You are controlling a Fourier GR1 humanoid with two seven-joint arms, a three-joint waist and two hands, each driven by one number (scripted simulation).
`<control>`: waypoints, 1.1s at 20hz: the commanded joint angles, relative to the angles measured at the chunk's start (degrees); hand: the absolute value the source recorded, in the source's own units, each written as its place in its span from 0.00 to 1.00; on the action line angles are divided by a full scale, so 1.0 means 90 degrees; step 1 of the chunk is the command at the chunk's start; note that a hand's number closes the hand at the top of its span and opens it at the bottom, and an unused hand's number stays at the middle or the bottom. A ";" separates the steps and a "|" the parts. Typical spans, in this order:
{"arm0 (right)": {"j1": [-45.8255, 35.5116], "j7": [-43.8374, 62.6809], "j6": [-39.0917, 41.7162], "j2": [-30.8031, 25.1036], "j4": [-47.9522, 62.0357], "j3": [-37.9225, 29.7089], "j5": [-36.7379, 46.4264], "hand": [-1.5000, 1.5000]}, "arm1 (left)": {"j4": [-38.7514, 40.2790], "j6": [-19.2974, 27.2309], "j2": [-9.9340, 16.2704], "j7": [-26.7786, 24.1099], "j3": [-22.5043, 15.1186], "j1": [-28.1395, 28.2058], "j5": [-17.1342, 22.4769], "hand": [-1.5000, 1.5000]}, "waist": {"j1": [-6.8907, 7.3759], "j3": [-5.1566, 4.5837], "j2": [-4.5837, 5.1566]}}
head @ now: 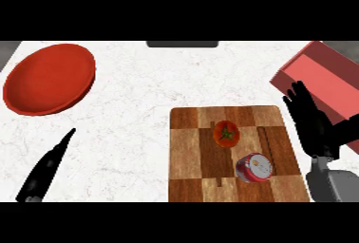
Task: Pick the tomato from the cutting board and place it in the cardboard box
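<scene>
The tomato sits on the cutting board, in its upper half and near the middle, stem up, with nothing touching it. Just below and to its right on the same board stands a red can, upright so its pale end faces up; the two are near but apart. The right hand stands beside the board's right edge, fingers straight and open, holding nothing, and it partly overlaps the reddish cardboard box at the upper right. The step in hand looks like the reach for the tomato, not yet begun in earnest. To do it well the hand would best come in from the right and above, curling round the fruit from its upper side so the fingers stay away from the can. The path from board to box is short, but the box's near wall must be cleared before lowering. The left hand rests at the lower left, fingers straight, well apart from the board. A red plate lies at the upper left, far from the route, and open counter spreads between it and the board.
</scene>
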 commanded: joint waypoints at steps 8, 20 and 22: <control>-0.0057 -0.0693 -0.1143 -0.1676 -0.1542 -0.0205 0.2470 0.00 | -0.2010 -0.0131 0.0538 -0.1031 0.0542 0.0103 0.0186 0.50 | -0.1129 -0.0090 -0.0442; 0.1771 0.0500 -0.1701 -0.2228 -0.4462 0.1400 0.6384 0.00 | -0.1657 -0.0667 -0.0131 -0.1658 0.0463 -0.1224 0.0401 0.50 | -0.0389 0.0032 -0.0059; 0.1729 0.1408 -0.1062 -0.2460 -0.4593 0.1606 0.6894 0.00 | -0.1766 -0.0705 -0.0061 -0.1598 0.0472 -0.1234 0.0363 0.50 | -0.0238 0.0026 -0.0055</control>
